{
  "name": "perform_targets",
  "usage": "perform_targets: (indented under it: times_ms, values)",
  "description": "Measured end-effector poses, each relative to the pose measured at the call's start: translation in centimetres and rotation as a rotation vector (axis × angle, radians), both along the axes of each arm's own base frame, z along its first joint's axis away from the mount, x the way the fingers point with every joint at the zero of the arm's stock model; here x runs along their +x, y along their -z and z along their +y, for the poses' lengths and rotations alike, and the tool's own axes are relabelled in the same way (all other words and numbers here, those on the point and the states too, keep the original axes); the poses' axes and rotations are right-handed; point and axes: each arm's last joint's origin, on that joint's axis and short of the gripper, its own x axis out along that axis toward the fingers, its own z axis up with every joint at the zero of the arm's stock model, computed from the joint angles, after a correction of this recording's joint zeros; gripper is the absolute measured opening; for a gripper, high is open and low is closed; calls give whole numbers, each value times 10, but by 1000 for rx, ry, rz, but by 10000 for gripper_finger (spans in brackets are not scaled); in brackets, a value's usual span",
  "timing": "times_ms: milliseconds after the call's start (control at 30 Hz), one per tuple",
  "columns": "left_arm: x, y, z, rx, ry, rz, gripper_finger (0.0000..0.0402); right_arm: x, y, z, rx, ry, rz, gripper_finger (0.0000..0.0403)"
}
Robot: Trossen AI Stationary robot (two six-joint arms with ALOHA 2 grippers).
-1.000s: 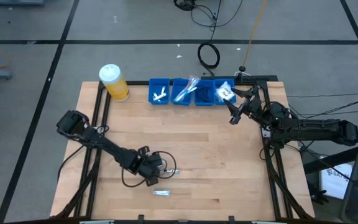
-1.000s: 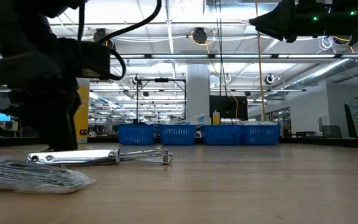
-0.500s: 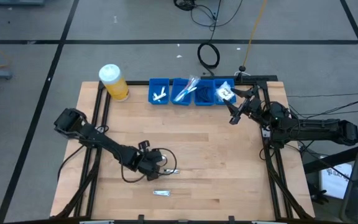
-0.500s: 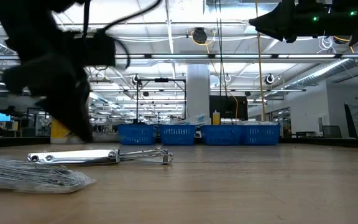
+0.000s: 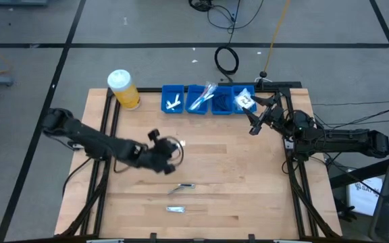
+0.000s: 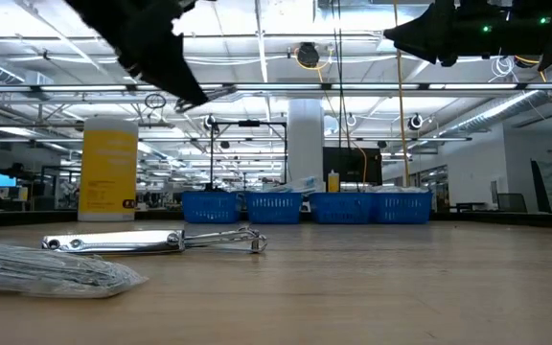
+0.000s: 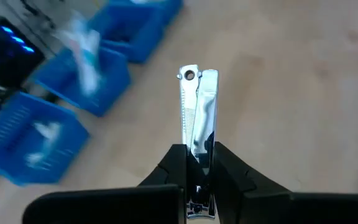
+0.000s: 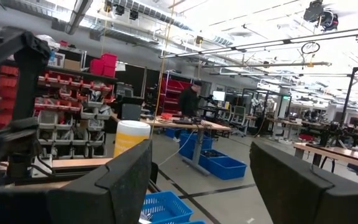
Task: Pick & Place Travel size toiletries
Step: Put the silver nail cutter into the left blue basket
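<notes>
The left gripper (image 5: 174, 145), raised above the wooden surface (image 5: 248, 175) in front of the row of blue plastic bins (image 5: 208, 100), pinches a shiny metal nail clipper (image 7: 197, 118) between its pressed-together fingers. A second metal nail clipper (image 5: 182, 187) and a clear-wrapped packet (image 5: 176, 209) lie on the surface nearer its front edge. The right gripper (image 5: 261, 116) hangs with fingers spread just beside the rightmost bin, well apart from the yellow white-capped jar (image 5: 123, 89).

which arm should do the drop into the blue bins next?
Left, probably. The left gripper is already shut on a nail clipper, lifted off the table and pointing toward the blue bins. The right gripper hangs open and empty beside the bins' right end.
</notes>
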Motion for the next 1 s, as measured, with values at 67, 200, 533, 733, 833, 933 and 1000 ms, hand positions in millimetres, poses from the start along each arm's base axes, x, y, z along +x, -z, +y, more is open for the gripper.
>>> perform_targets:
  times_ms: [67, 200, 533, 733, 833, 933, 1000]
  values:
    - [2, -9, 15, 23, -23, -27, 28, 0, 0, 0, 5, -2, -2, 256]
    - [6, -23, 48, 60, -57, -73, 28, 0, 0, 0, 15, -5, -7, 256]
    - [1, -32, 152, 46, -334, -154, 28, 0, 0, 0, 15, -6, -7, 256]
    - [-13, -32, 203, -34, -520, -250, 28, 0, 0, 0, 15, -6, -7, 256]
    - [-15, -25, 217, -75, -562, -259, 28, 0, 0, 0, 15, -6, -6, 256]
    - [-13, -17, 226, -86, -577, -248, 28, 0, 0, 0, 15, -6, -6, 256]
    - [-10, -9, 230, -90, -587, -229, 28, 0, 1, 0, 16, -6, -2, 256]
